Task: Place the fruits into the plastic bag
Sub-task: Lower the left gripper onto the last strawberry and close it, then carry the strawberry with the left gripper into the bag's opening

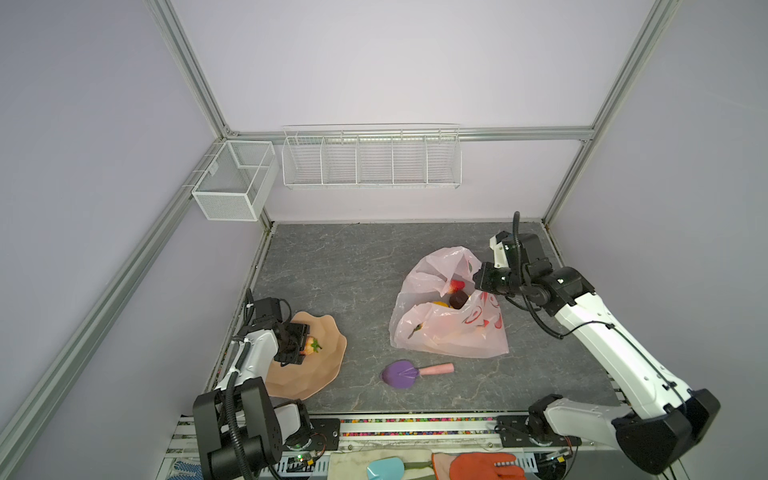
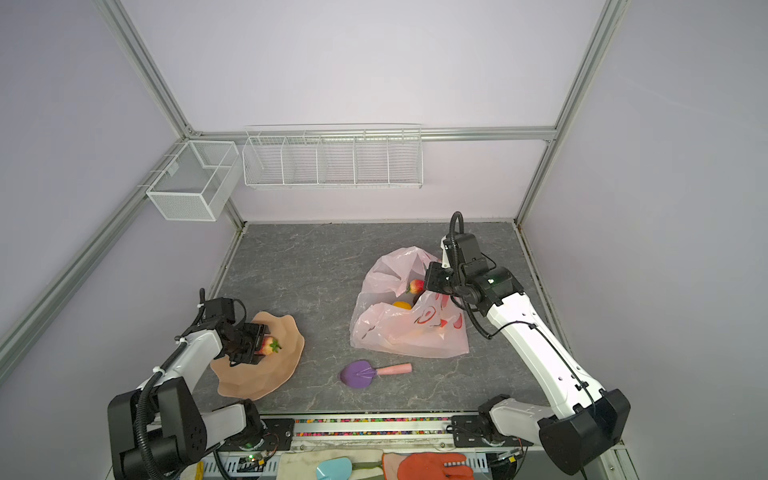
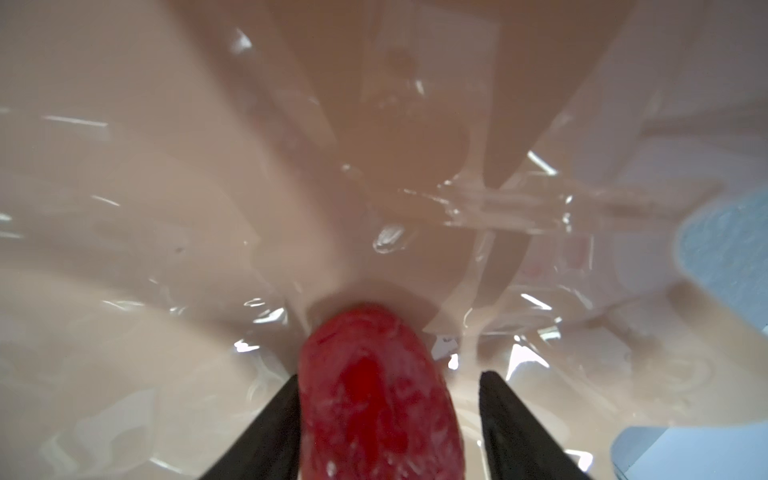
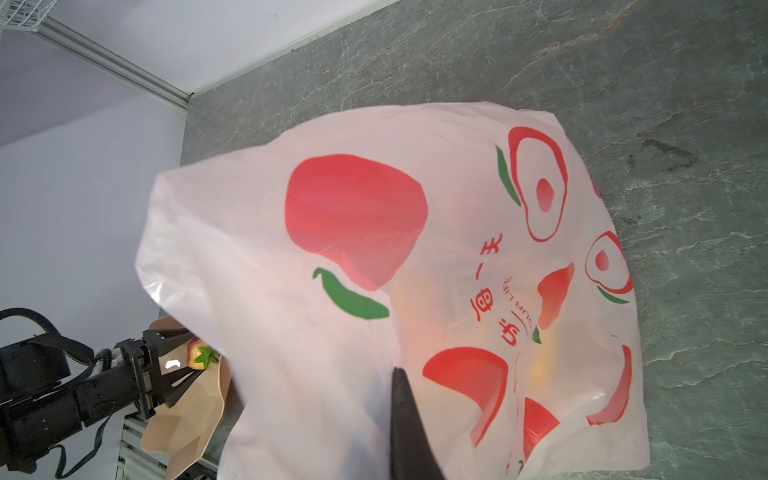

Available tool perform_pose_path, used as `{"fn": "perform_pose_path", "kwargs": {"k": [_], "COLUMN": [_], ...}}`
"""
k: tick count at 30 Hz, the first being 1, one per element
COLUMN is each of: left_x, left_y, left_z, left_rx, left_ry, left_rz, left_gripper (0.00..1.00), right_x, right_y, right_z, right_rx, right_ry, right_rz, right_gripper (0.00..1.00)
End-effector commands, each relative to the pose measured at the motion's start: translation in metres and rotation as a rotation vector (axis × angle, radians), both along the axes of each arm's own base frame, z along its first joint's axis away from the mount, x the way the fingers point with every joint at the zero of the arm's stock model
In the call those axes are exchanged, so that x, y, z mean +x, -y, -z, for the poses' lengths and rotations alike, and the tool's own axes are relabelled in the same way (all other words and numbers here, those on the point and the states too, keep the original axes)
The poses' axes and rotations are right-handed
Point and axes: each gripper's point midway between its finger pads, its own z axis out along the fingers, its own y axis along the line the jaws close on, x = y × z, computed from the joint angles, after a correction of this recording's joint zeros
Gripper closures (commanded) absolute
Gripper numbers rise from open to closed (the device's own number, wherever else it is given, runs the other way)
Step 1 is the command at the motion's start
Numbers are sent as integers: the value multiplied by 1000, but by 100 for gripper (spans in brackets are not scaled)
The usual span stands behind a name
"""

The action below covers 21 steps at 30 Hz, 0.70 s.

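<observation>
In both top views the plastic bag (image 1: 449,332) lies on the grey table (image 1: 332,270), right of the middle, its mouth raised toward the right gripper (image 1: 477,284). That gripper is clenched on the bag's rim, apparently so that the mouth stands lifted and wide for fruit to drop in. Its arm bends at an elbow at the near right. The forearm runs toward the far side and the wrist turns the gripper left at the bag. Inside the mouth sit a second strawberry (image 1: 457,285), a dark ball (image 1: 458,300) and an orange-yellow fruit (image 1: 440,304). On the left, the peach bowl (image 1: 324,374) holds the one strawberry (image 1: 312,346) seen outside the bag. The left gripper (image 1: 303,344) reaches into the bowl, its arm folded close to its base. A purple scoop (image 1: 401,373) lies apart, on the near side of the bag.

The left wrist view shows the strawberry (image 3: 378,395) between two black fingers (image 3: 274,428). One finger touches it and the other stands off by a gap, so the grasp is not yet clamped.

In the right wrist view the bag's printed side (image 4: 374,249) drapes over one black finger, and the pinch itself is hidden. Beyond it, the left gripper (image 4: 183,361) straddles the strawberry (image 4: 201,355) in the bowl (image 4: 187,419).
</observation>
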Motion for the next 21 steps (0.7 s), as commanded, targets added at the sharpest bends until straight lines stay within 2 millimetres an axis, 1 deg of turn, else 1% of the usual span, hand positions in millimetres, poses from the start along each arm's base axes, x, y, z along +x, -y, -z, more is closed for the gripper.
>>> {"fn": "perform_pose_path", "kwargs": {"k": [1, 4, 9, 11, 13, 15, 18, 20, 21], "left_x": [5, 15, 32, 42, 51, 61, 73, 78, 80], "left_y": [2, 3, 6, 14, 28, 46, 80, 104, 117], "left_z": [-6, -25, -66, -85, -108, -134, -156, -164, -167], "left_rx": [-20, -2, 15, 23, 64, 137, 190, 237, 264], "left_ry": [20, 81, 215, 285, 338, 382, 431, 442, 442], "left_rz": [18, 78, 153, 213, 329, 487, 716, 876, 965], "left_gripper": [43, 52, 56, 57, 58, 59, 61, 63, 66], "right_x": [-1, -1, -1, 0, 0, 1, 1, 1, 1], "right_y": [4, 5, 5, 5, 5, 5, 5, 5, 5], "right_z": [-1, -3, -3, -4, -4, -3, -3, -3, -2], "right_rx": [-11, -14, -17, -18, -23, -25, -29, -27, -26], "right_ry": [7, 10, 12, 13, 12, 10, 10, 8, 7], "right_rz": [7, 5, 6, 5, 4, 2, 3, 2, 3], "right_gripper": [94, 94, 94, 94, 94, 94, 94, 94, 94]}}
